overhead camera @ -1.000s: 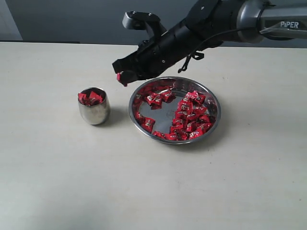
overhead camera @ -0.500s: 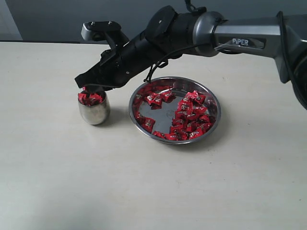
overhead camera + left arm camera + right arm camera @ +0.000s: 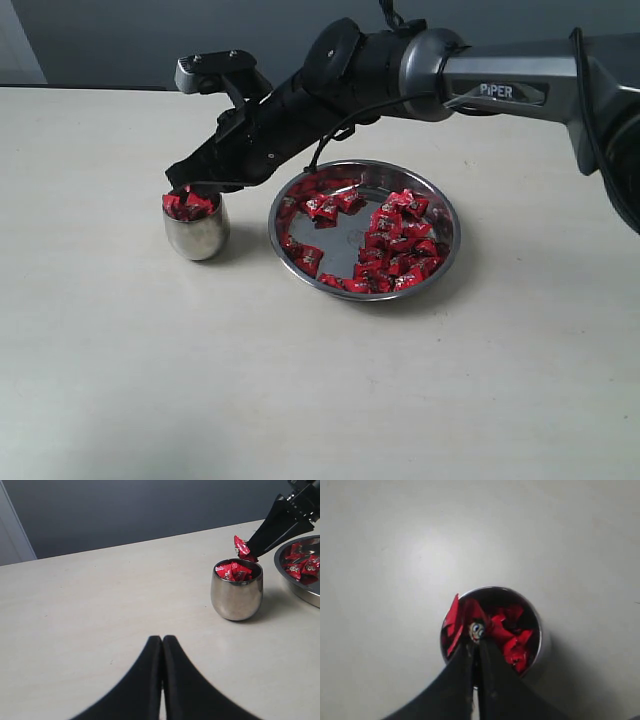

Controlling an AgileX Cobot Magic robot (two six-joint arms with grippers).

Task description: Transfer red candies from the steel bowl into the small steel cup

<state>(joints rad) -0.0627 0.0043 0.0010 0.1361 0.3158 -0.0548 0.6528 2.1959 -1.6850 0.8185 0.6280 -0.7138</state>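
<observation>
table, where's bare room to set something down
In the exterior view, bare table below the cup and bowl, and left of the cup. Crowded over the cup, where the right gripper holds a candy.

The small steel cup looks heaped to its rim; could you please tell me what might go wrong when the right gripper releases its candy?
1. The small steel cup is full to the rim, so the red candy pinched in the right gripper might roll off the pile onto the table.
2. The gripper hangs right at the rim; dipping lower could knock the cup over.
</observation>
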